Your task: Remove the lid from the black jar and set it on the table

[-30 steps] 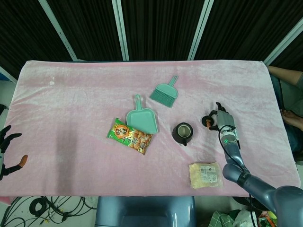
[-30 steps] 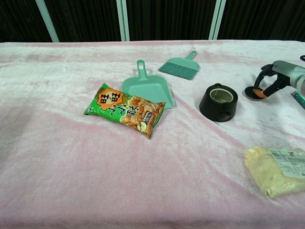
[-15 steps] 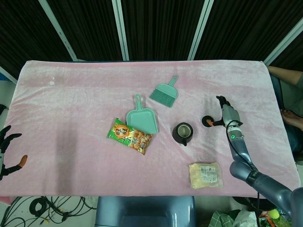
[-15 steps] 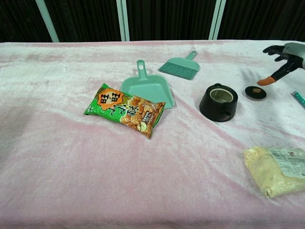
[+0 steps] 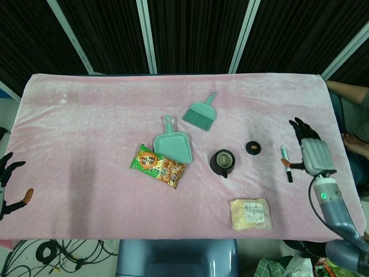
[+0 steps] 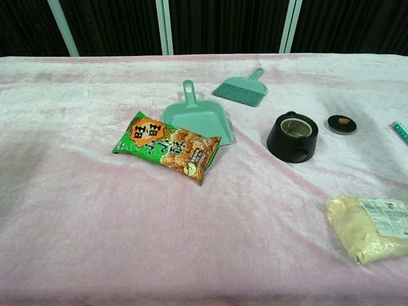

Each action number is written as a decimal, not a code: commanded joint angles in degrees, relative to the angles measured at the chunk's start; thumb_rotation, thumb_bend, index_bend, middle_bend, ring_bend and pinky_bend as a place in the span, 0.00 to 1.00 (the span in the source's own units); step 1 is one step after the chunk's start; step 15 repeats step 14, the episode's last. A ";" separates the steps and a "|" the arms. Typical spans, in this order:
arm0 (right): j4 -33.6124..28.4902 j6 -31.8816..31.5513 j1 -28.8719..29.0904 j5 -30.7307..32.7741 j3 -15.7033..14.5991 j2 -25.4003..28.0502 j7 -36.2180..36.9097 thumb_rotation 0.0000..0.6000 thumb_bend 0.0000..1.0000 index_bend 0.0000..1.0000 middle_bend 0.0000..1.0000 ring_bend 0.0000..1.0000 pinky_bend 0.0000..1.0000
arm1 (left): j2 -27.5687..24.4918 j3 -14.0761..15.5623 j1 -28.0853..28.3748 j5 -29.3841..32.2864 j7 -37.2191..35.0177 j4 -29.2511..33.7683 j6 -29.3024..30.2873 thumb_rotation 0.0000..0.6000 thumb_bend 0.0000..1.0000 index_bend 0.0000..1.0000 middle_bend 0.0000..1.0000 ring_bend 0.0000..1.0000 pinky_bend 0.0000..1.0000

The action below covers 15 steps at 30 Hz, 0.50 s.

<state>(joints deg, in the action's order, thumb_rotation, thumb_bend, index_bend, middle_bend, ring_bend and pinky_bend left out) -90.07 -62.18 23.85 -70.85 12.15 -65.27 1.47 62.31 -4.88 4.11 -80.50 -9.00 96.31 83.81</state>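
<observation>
Black and squat, the round glazed jar [image 6: 292, 136] stands open right of centre on the pink plush table [image 6: 95, 210]; its small flat disc lid [image 6: 342, 123] lies just right. The grey right hand [image 5: 309, 151], far right, is empty with fingers apart; the left hand [image 5: 10, 183], lower left edge, likewise.

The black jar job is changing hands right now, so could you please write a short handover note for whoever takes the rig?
Left hand: at the table's left edge, fingers apart, holding nothing.
Right hand: at the table's right side, fingers spread, holding nothing, next to a green marker.
Jar: open, upright, right of the dustpan.
Lid: flat on the pink cloth to the right of the jar, not touching it.
Done: lid is off and set down.
Left: nothing on the task itself; only move the right arm clear if wanted.
</observation>
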 commanded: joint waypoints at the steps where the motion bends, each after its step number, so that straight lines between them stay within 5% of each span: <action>1: -6.91 -9.17 -7.42 -9.32 -7.34 3.02 -4.70 1.00 0.02 0.00 0.00 0.06 0.14 | 0.07 0.02 -0.03 -0.20 0.19 -0.05 0.21 1.00 0.34 0.19 0.02 0.00 0.00; 7: -9.07 -17.25 -13.60 -15.59 -12.68 0.93 -7.41 1.00 0.02 0.00 0.00 0.06 0.14 | 0.24 0.19 -0.21 -0.93 1.03 -0.53 0.95 1.00 0.34 0.20 0.02 0.00 0.00; 15: -4.39 -23.01 -16.67 -15.97 -12.17 -3.79 -10.33 1.00 0.03 0.00 0.00 0.06 0.14 | 0.24 0.22 -0.21 -0.77 0.68 -0.59 0.73 1.00 0.33 0.20 0.03 0.00 0.00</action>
